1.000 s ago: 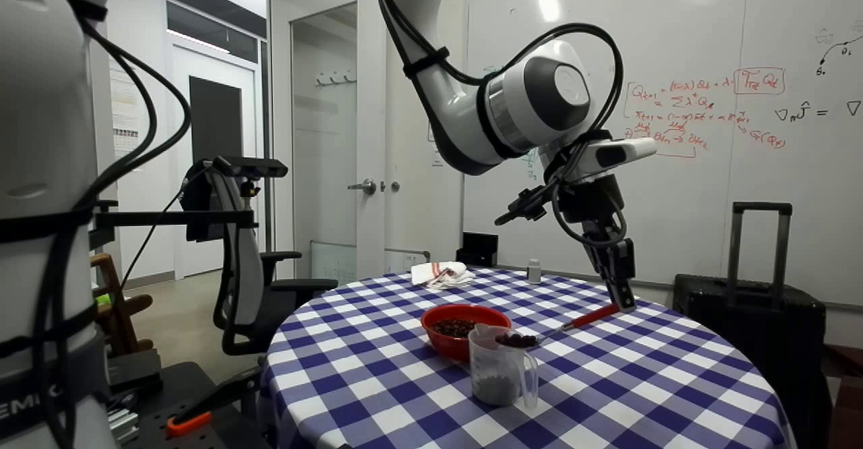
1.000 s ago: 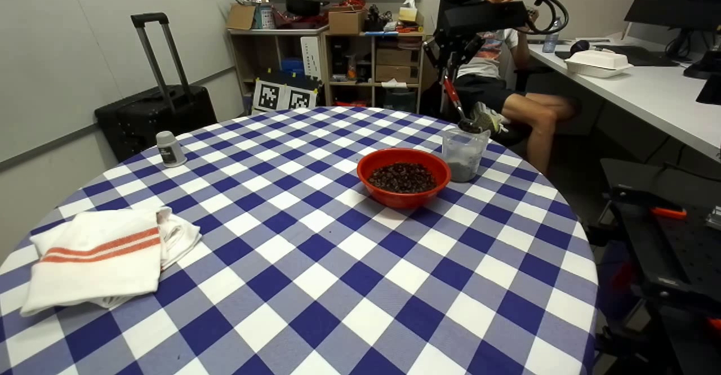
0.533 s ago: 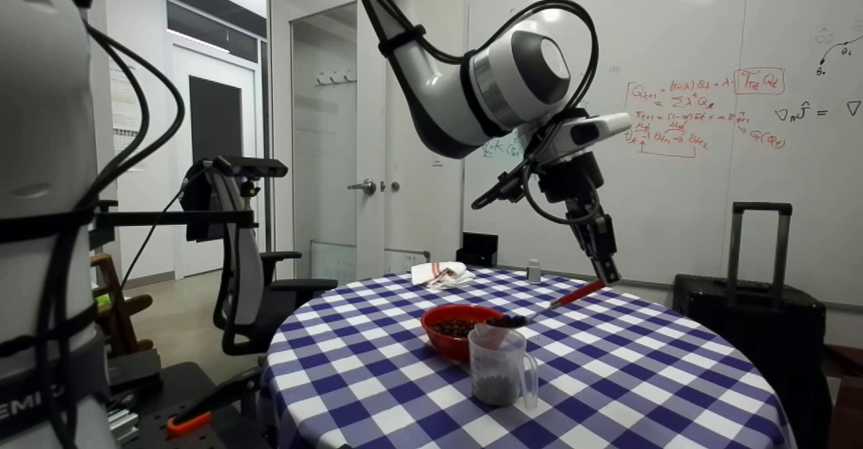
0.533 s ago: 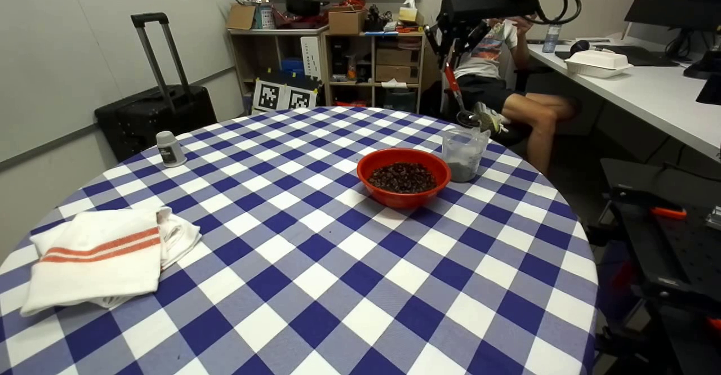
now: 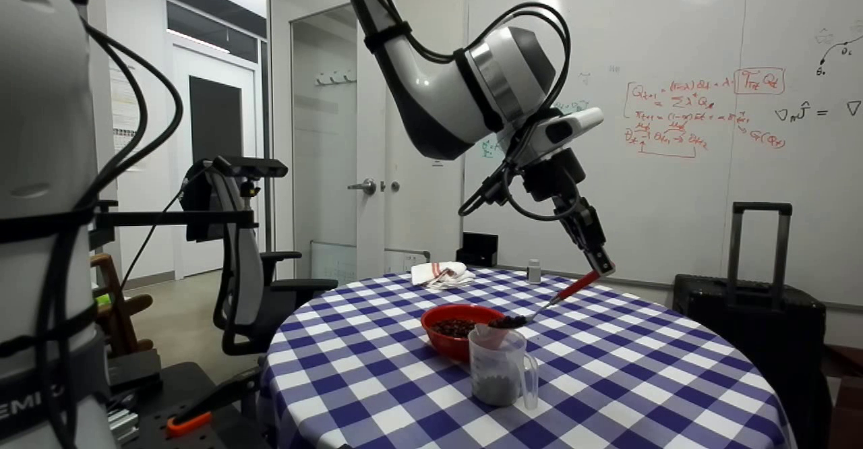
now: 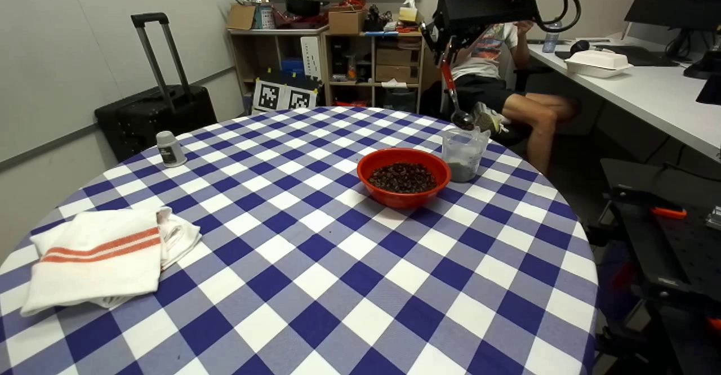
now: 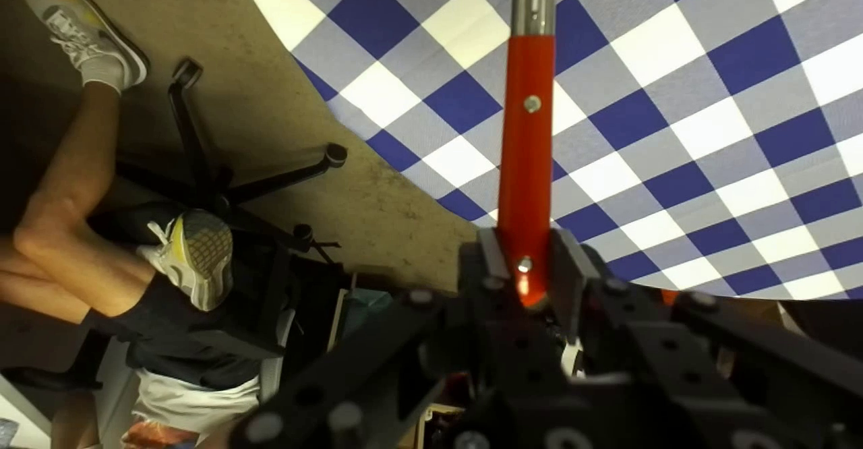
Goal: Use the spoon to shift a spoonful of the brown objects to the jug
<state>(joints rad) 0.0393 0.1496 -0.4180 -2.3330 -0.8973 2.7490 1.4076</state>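
Gripping a red-handled metal spoon [image 5: 567, 292] by the handle in the black two-fingered hand [image 7: 525, 250]. Holding it tilted, handle-high, heaped with small brown objects [image 5: 507, 323], just above the mouth of a clear, handled jug [image 5: 497, 363] set on the round blue-and-white checked table [image 6: 315, 285] just beside a round red bowl [image 6: 395, 199] of more brown objects [image 6: 403, 179].

The spoon [image 7: 528, 118] gleams, handle [image 7: 526, 172] all gloss, smooth bright metal collar [image 7: 533, 12] at one o'clock in the wrist view! In an exterior view the bowl [image 6: 401, 199] shines, smooth, plastic by its looks; at its two o'clock the jug [image 6: 463, 156], see-through, plastic-looking too. Tablecloth [image 6: 326, 279], matt fabric! Towel [image 6: 104, 257] at eight o'clock, matt cloth again! Whiteboard [image 5: 674, 44], smooth, streaked with glare!
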